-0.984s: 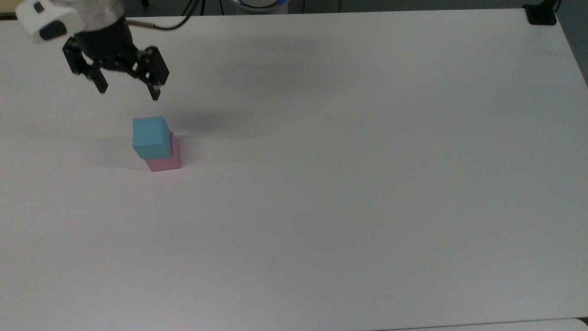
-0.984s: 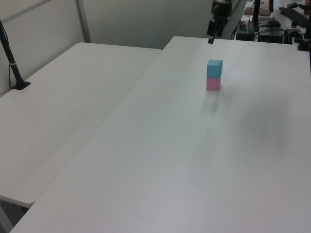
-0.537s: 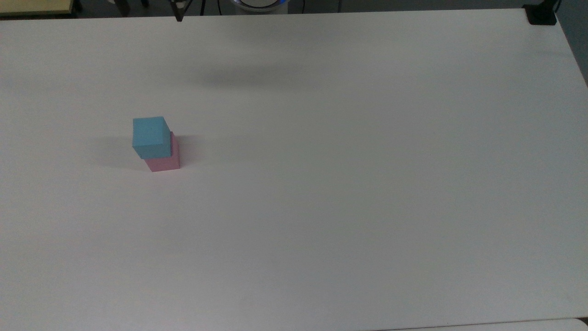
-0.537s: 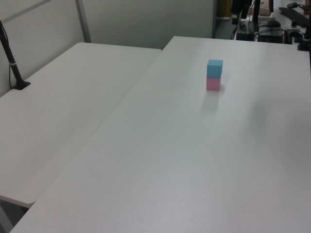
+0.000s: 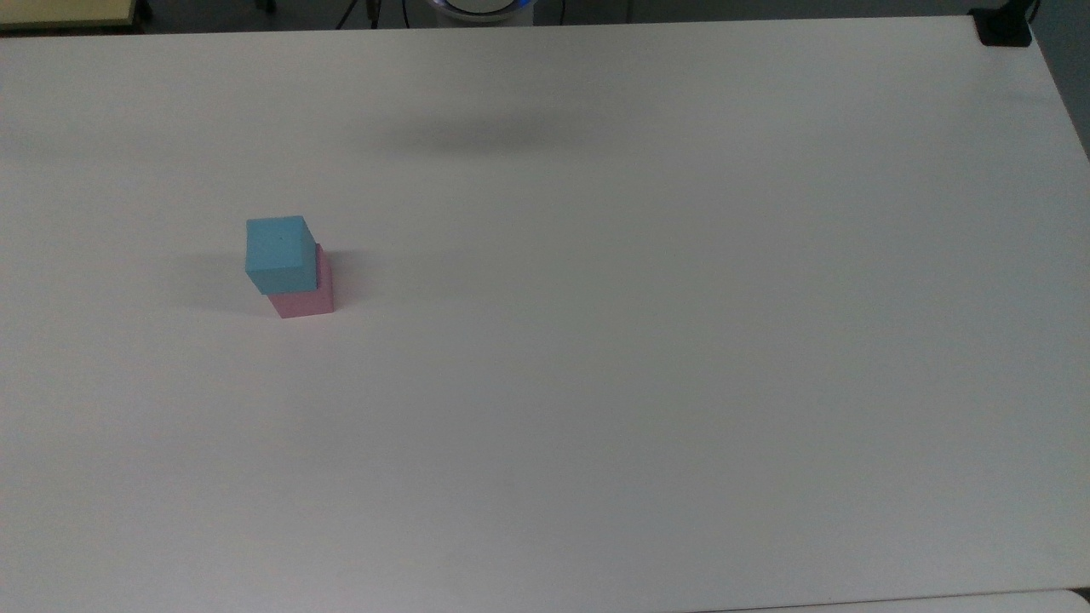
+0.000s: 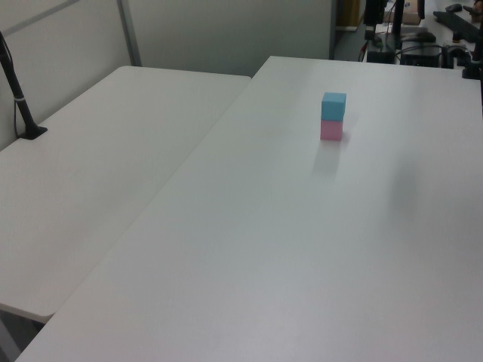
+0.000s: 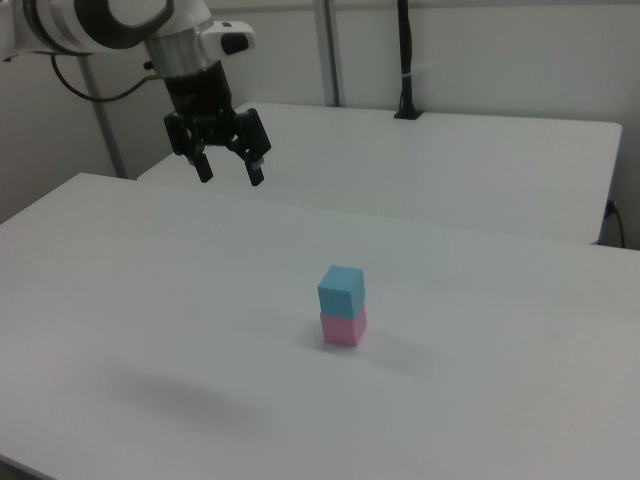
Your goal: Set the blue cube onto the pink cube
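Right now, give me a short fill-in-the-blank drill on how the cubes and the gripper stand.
1. The blue cube rests on top of the ____ cube.
2. The gripper holds nothing, and its fingers are ____.
3. In the right view the gripper hangs above the white table, toward the right view's ____ of the stack.
4. In the top view the pink cube peeks out from under the blue one on the top view's ____ side.

Missing words: pink; open; left; right
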